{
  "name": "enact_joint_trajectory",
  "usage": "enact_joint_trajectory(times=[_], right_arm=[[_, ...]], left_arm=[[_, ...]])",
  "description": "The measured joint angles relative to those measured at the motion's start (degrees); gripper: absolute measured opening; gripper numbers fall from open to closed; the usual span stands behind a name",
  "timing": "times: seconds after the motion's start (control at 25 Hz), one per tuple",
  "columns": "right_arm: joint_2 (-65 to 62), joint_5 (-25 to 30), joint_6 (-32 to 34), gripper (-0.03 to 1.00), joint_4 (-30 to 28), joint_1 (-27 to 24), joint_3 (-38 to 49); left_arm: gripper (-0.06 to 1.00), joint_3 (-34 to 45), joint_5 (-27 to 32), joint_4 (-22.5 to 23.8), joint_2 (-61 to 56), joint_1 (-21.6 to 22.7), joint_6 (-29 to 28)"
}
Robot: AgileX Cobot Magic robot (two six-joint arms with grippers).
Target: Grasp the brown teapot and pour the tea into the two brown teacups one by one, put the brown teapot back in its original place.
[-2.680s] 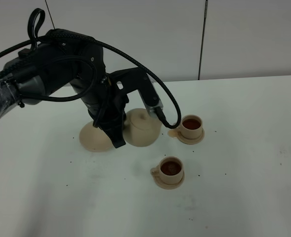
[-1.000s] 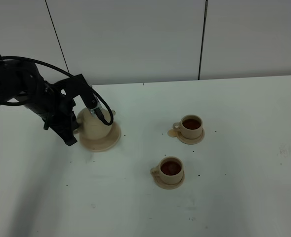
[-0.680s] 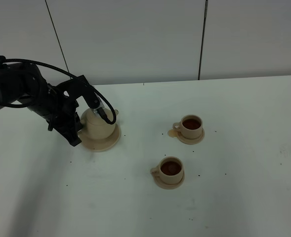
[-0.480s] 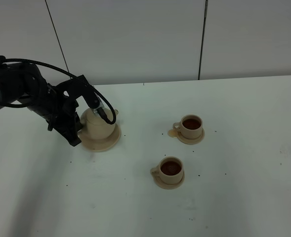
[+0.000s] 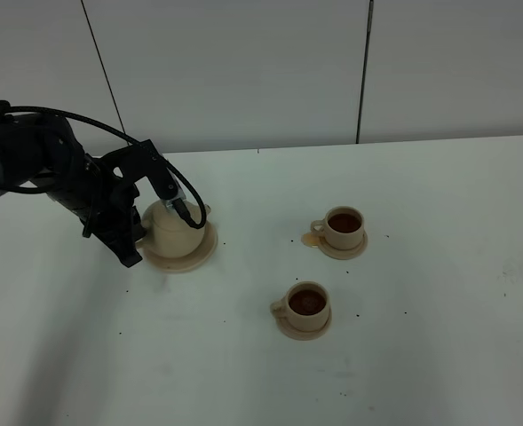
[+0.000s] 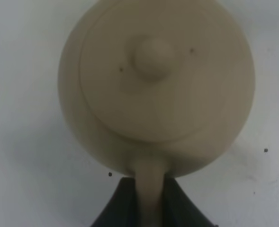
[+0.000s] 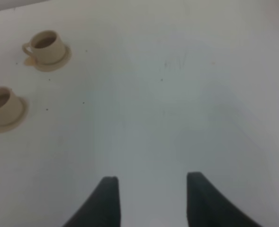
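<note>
You have the brown teapot (image 5: 176, 227) sitting on its wide saucer (image 5: 204, 253), at the left part of the tabletop (image 5: 439, 355). Both teacups, the far one (image 5: 344, 224) and the near one (image 5: 307, 304), already show dark tea inside. In the left wrist view the left end effector (image 6: 149, 203) has one dark finger on each side of the pot's handle (image 6: 148, 182), so it grasps the handle or is very close to it; I cannot tell if it presses. The handle points straight at this end effector, so, in my judgement, the coming move is to release and pull back along that line. The right end effector (image 7: 148, 198) is spread, holds nothing, and is well apart from the pot.
</note>
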Motion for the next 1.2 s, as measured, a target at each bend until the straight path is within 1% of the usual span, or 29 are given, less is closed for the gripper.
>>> enact_joint_trajectory(times=[0.2,1.2], right_arm=[[0.0,0.0,0.0,0.32,0.0,0.0,0.0],[0.0,0.0,0.0,0.32,0.0,0.0,0.0]], left_arm=[[0.17,0.0,0.3,1.0,0.0,0.0,-0.1],[0.17,0.0,-0.1,1.1,0.0,0.0,-0.1]])
